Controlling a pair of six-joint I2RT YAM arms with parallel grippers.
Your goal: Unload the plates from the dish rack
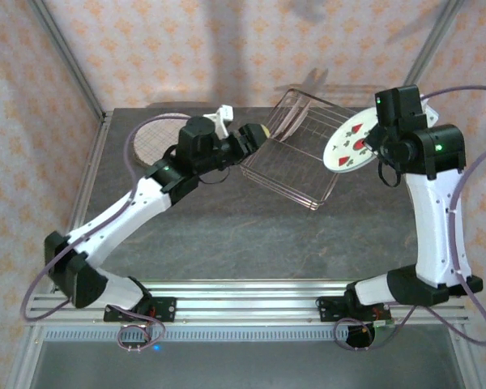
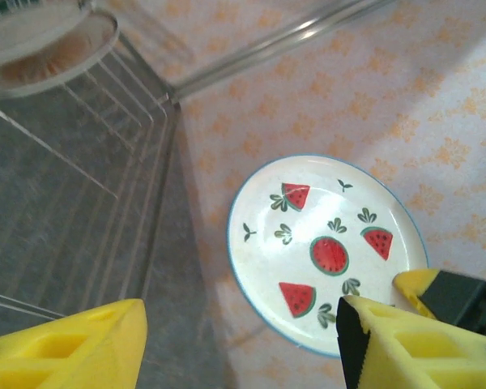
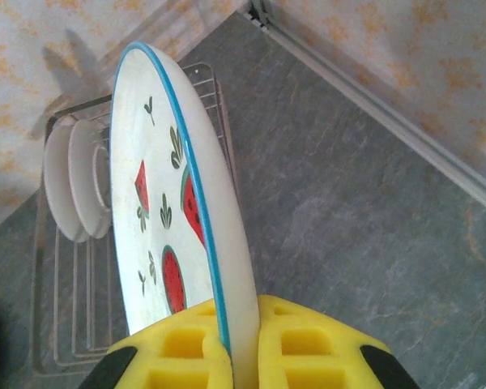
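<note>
Left wrist view: the fingers (image 2: 73, 352) of the left gripper (image 2: 241, 324) are cut off by the bottom edge. One finger covers the lower rim of the watermelon plate (image 2: 324, 243). The racked plates (image 2: 40, 40) are blurred and cropped at the top, so their patterns are unreadable.

Right wrist view: the watermelon plate's bottom rim is buried between the fingers (image 3: 308, 344) of the right gripper (image 3: 239, 328). That plate screens part of the racked plates (image 3: 77, 182) and of the dish rack (image 3: 215, 105).

Top view: the left arm (image 1: 138, 198) covers part of the plaid plate (image 1: 154, 134).
</note>
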